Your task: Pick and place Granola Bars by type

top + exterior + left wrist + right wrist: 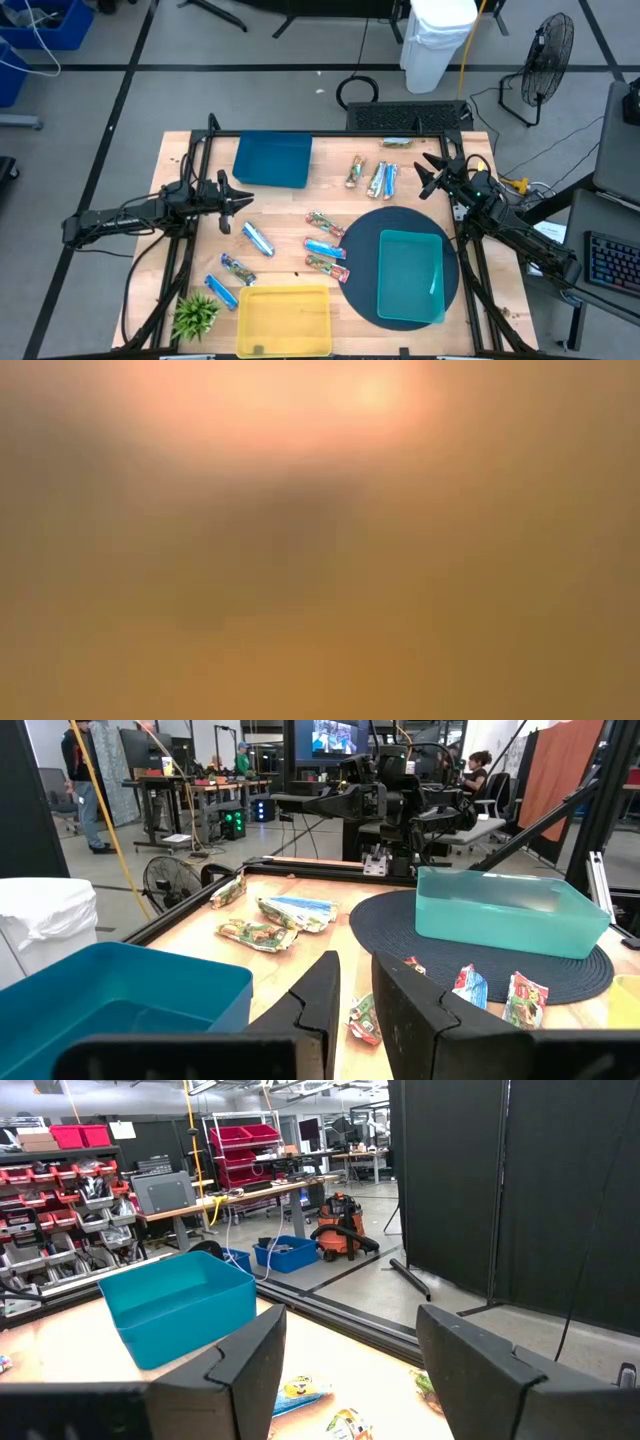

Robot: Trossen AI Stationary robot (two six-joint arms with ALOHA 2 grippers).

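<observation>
Left claw (243,198) hovers near the desk's left edge, just in front of the dark blue tray (273,160), its fingers (322,1005) narrowly parted and holding nothing. Right claw (432,176) waits by the right edge with its fingers spread wide, empty. Granola Bars (325,246) lie scattered on the desk (290,205): several mid-desk beside the round dark mat (365,260) that carries a teal tray (410,276), others toward the far edge, others beside the yellow tray (285,320).
</observation>
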